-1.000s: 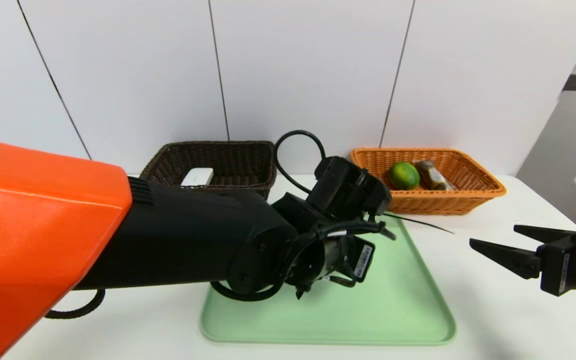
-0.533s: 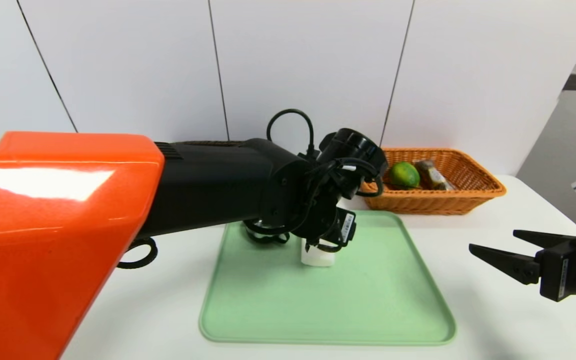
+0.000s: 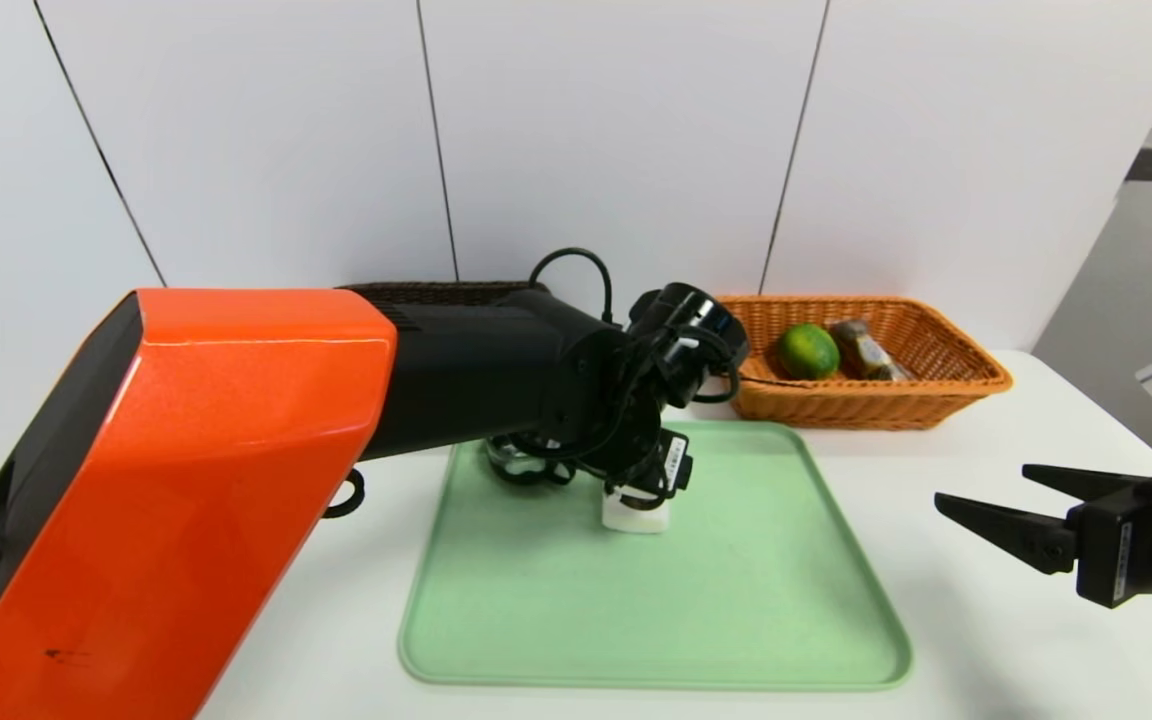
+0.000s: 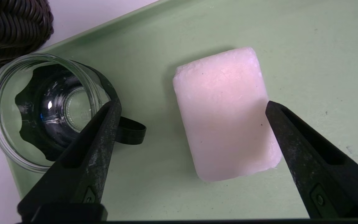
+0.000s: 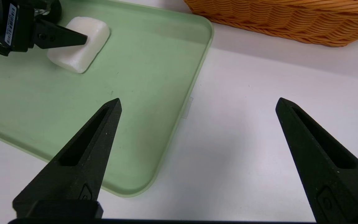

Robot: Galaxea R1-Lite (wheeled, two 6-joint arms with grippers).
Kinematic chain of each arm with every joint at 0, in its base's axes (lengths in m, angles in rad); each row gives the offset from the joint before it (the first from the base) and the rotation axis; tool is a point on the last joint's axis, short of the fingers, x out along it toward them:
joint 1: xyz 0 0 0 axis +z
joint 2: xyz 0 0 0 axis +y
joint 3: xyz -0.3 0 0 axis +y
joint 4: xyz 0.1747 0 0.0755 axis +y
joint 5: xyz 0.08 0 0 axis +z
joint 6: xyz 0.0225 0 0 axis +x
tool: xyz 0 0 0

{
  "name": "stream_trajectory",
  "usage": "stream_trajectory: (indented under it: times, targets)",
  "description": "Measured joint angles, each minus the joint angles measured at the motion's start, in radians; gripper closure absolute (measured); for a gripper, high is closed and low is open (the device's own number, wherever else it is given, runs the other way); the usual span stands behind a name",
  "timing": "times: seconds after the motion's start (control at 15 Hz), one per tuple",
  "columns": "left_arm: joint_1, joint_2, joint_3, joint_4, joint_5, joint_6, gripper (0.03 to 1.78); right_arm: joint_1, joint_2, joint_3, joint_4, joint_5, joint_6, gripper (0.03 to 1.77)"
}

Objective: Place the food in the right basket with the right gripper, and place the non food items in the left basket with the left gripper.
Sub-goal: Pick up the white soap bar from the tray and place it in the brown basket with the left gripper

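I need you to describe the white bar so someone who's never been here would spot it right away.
Find the flat green tray on the white table, in front of the baskets. Near its far side, under the black left gripper with open jaws, lies a white rounded rectangular bar. Unlike the clear glass cup beside it, it is solid, with no handle.

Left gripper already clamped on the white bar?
No, in the left wrist view the left gripper is spread open over the white bar, with green tray visible between one finger and the bar.
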Motion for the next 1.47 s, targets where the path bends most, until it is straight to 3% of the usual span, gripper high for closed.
stream_trajectory:
  times: [0.53,1.4,1.47]
  targets:
    - [-0.012,-0.012,-0.006,0.001,-0.055,-0.058,0.13,0.02,0.005,0.006,-0.001,-0.002,-0.002,0.09]
    - [-0.02,0.045,-0.004,-0.005,-0.058,-0.116,0.12,0.023,0.006,0.006,0.0,-0.004,0.0,0.09]
    - [-0.02,0.05,-0.003,-0.004,-0.057,-0.116,0.2,0.023,0.006,0.007,-0.001,-0.004,0.0,0.09]
